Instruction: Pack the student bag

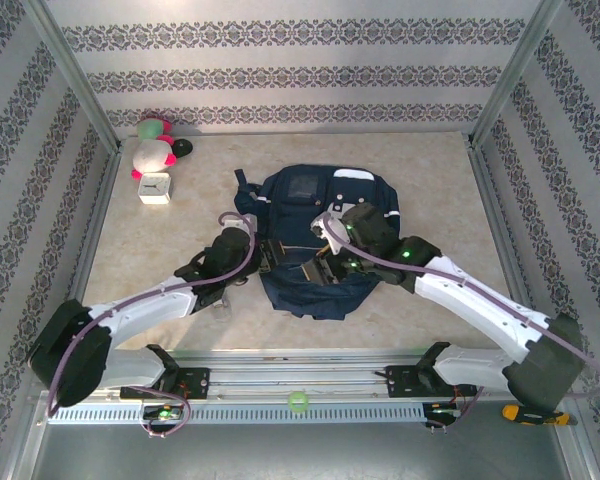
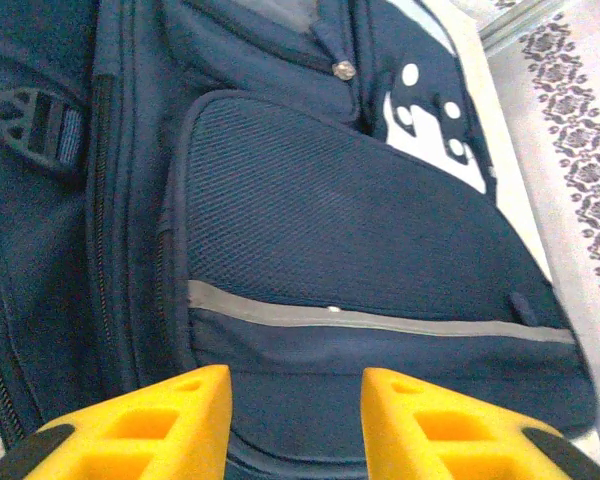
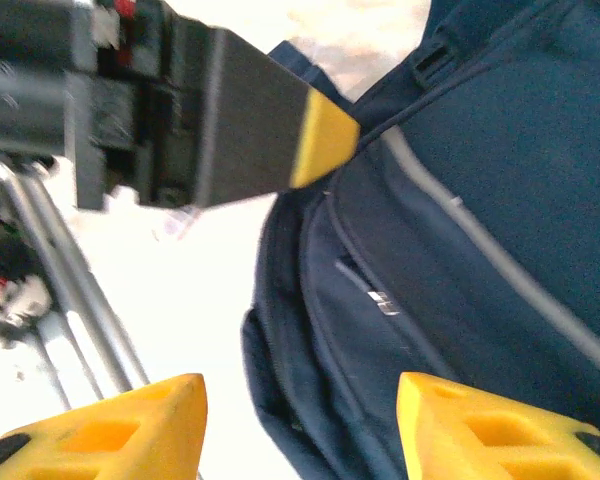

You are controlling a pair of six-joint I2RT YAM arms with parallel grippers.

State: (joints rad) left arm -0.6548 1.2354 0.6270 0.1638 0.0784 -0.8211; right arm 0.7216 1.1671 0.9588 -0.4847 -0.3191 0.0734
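Observation:
The navy student bag [image 1: 310,215] lies flat in the middle of the table, its lower end toward the arms. My left gripper [image 1: 272,257] hovers at the bag's left lower edge, open, with nothing between its yellow fingertips. In the left wrist view the left gripper [image 2: 295,405] faces the mesh front pocket [image 2: 360,230] and its grey stripe [image 2: 380,322]. My right gripper [image 1: 327,262] is over the bag's lower middle. In the right wrist view the right gripper [image 3: 300,410] is open over the bag's edge [image 3: 310,330], close to a zipper pull [image 3: 382,302]. A fingertip [image 3: 323,140] of the left gripper shows above.
Pink and green plush toys [image 1: 153,143] and a small white clock [image 1: 154,187] sit at the back left. A green ball [image 1: 298,401] rests on the front rail and an orange-black tool [image 1: 525,412] at the front right. Patterned walls enclose the table.

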